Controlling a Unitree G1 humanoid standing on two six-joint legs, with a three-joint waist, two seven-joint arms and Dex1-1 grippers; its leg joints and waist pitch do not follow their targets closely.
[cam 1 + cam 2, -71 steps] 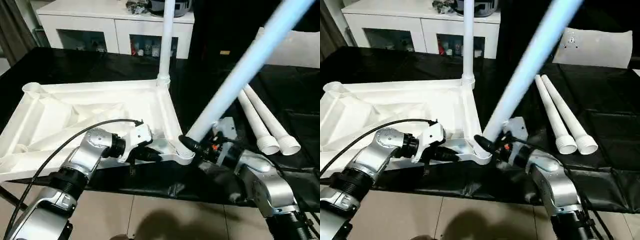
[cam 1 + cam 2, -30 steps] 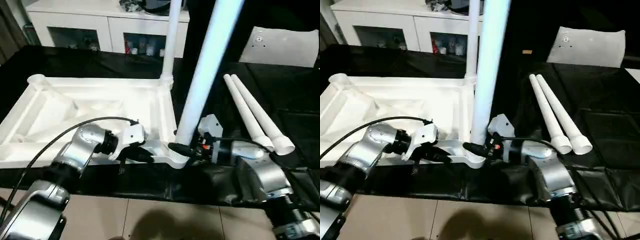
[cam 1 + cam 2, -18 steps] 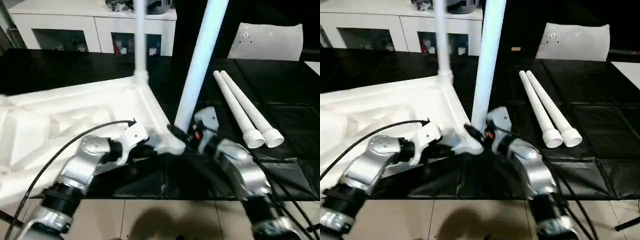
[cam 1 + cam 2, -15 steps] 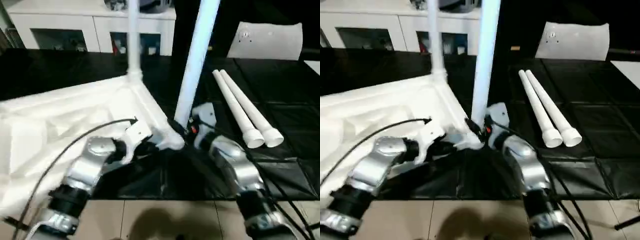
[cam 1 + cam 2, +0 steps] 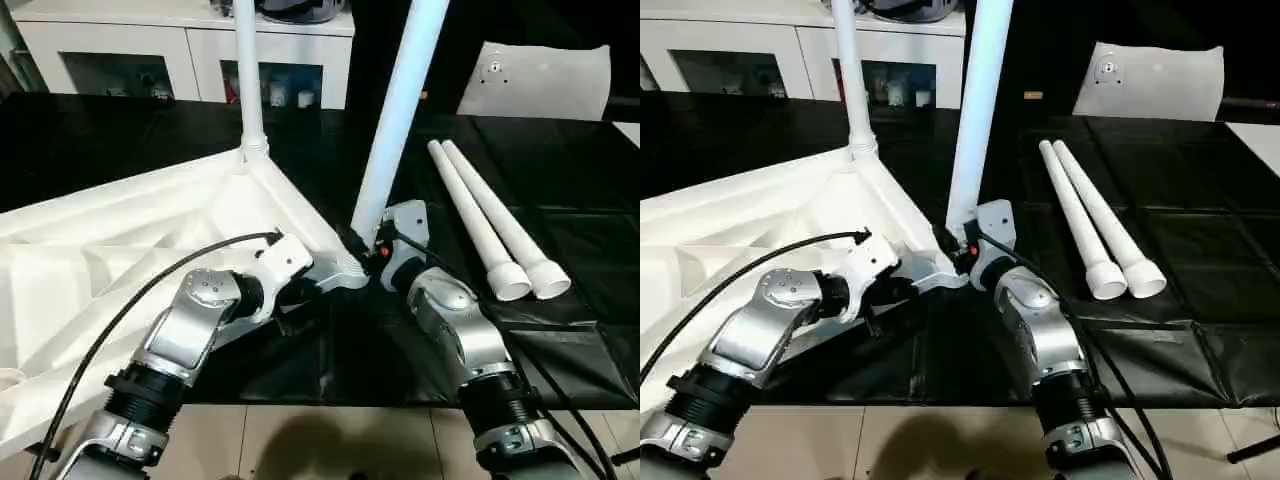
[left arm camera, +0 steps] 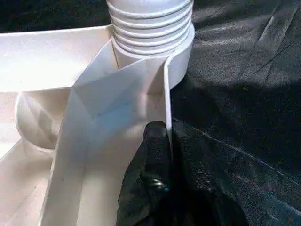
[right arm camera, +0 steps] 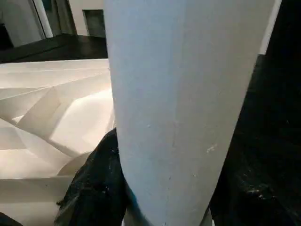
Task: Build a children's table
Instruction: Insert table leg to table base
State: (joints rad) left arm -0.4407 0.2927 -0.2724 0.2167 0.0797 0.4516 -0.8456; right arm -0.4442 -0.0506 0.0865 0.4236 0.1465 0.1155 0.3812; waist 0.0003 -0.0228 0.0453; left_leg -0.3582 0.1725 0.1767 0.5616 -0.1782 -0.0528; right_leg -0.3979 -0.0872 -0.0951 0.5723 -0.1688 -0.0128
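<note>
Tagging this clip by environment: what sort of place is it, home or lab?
Probably a furnished room set up as a test space. White glass-door cabinets with small items inside stand at the back, the floor is tiled, and a black cloth covers the work surface under the tabletop.

- The tabletop (image 5: 150, 230) has swung round, its near corner now pointing to the right.
- The held leg (image 5: 395, 120), earlier slanted, now seems nearly upright.

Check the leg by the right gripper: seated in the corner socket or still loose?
In the socket: the leg stands nearly upright, its ribbed base sunk in the tabletop corner. How firmly seated, cannot tell.
</note>
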